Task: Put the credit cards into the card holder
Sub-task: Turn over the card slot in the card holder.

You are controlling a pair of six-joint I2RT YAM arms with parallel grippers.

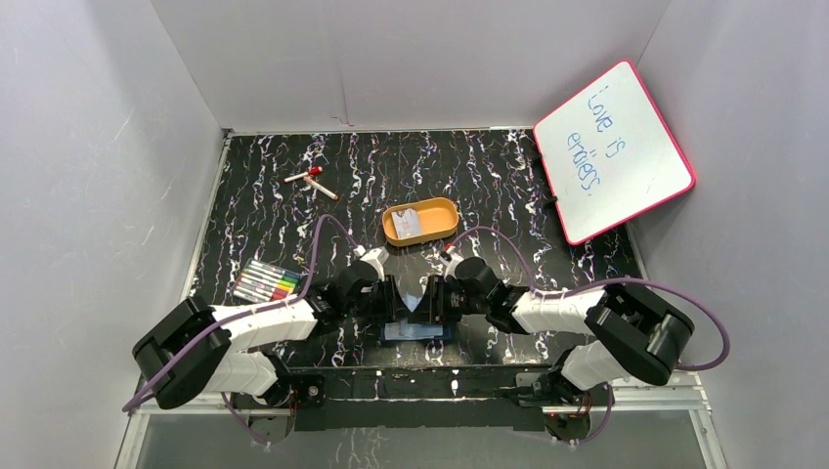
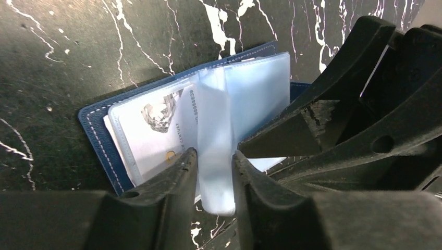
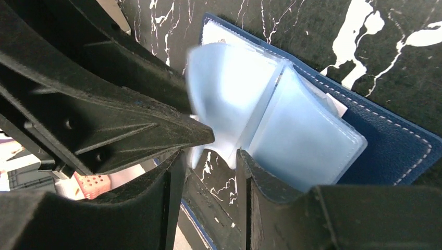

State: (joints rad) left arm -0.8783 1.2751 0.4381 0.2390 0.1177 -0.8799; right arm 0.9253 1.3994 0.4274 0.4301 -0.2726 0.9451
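The navy card holder [image 1: 417, 332] lies open on the table between both arms, its clear sleeves fanned up. In the left wrist view one pale credit card [image 2: 151, 125] sits inside the left sleeve of the card holder [image 2: 96, 130]. My left gripper [image 2: 213, 153] is open a little, with a loose sleeve leaf [image 2: 216, 172] standing in the gap. My right gripper [image 3: 210, 153] is open with only table between its fingers; its right finger rests against a sleeve [image 3: 297, 135]. Another credit card [image 1: 409, 226] lies in the orange tray.
The orange oval tray [image 1: 442, 207] sits behind the grippers. Coloured markers [image 1: 266, 281] lie at the left, a red-capped pen [image 1: 311, 179] further back. A pink-framed whiteboard [image 1: 614, 151] leans at the back right. Grey walls enclose the table.
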